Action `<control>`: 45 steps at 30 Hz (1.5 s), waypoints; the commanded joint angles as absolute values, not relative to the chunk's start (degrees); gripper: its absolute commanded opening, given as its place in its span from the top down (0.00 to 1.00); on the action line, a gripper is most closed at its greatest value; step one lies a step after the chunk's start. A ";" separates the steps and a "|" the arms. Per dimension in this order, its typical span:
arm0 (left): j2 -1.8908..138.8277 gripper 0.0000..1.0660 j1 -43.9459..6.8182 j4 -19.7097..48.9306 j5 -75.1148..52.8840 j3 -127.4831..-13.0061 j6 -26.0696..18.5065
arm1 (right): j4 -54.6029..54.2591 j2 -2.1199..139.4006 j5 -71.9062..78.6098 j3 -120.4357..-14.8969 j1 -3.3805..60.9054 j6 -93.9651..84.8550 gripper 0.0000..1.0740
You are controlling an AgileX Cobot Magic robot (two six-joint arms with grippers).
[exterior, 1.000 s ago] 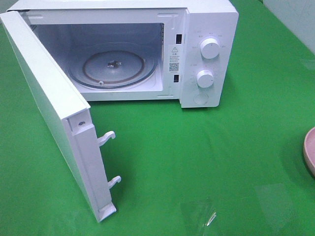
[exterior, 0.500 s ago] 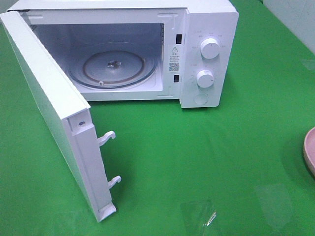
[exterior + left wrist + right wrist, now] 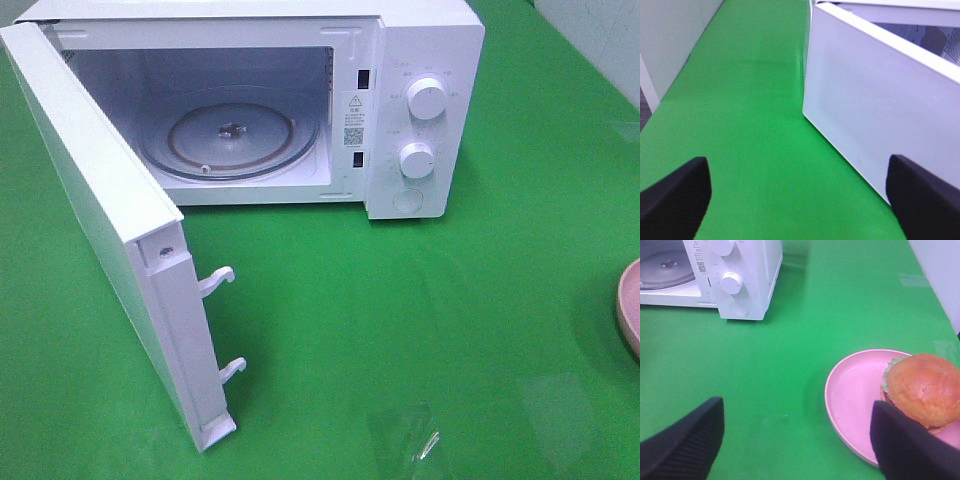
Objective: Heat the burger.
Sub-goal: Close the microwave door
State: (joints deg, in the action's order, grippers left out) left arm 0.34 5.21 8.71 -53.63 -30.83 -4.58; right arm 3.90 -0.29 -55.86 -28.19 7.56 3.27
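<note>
1. One burger point(image 3: 923, 389) sits on a pink plate point(image 3: 852, 400). It rests toward one side of the plate, not in the middle.

2. The plate lies on the green table point(image 3: 480, 300), far out on the right side. The high camera sees only a bit of its rim at the right edge, and it does not see the burger at all.

3. The right gripper point(image 3: 795, 440) is the near one. Its two dark fingers stand wide apart with nothing between them. One finger point(image 3: 910, 445) is close to the plate and the burger, and the other is over bare green table.

4. The burger is not between the fingers yet. It lies off to the side of that near finger, so I think the right arm must shift that way before it can close on the burger.

5. The burger is round, so it has no long side. The fingers can come at it from any way.

6. The left gripper point(image 3: 800, 195) is far from the burger. Its fingers are apart and hold nothing. It sits by the open white door point(image 3: 880, 105) of the microwave point(image 3: 420, 100).

7. The glass turntable point(image 3: 230, 135) inside is bare, so the burger has somewhere to land.
</note>
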 commanded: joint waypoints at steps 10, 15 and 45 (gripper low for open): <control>13.52 0.79 5.27 9.05 -38.22 -31.11 -4.30 | 3.61 -1.83 -55.12 -28.07 7.39 2.52 0.29; 19.14 1.00 5.27 9.11 -25.10 -28.13 -4.30 | 3.61 -1.83 -55.12 -28.07 7.39 2.52 0.29; 55.46 1.00 5.10 -12.32 34.55 -12.09 9.97 | 3.67 -1.83 -55.12 -28.07 7.39 2.52 0.29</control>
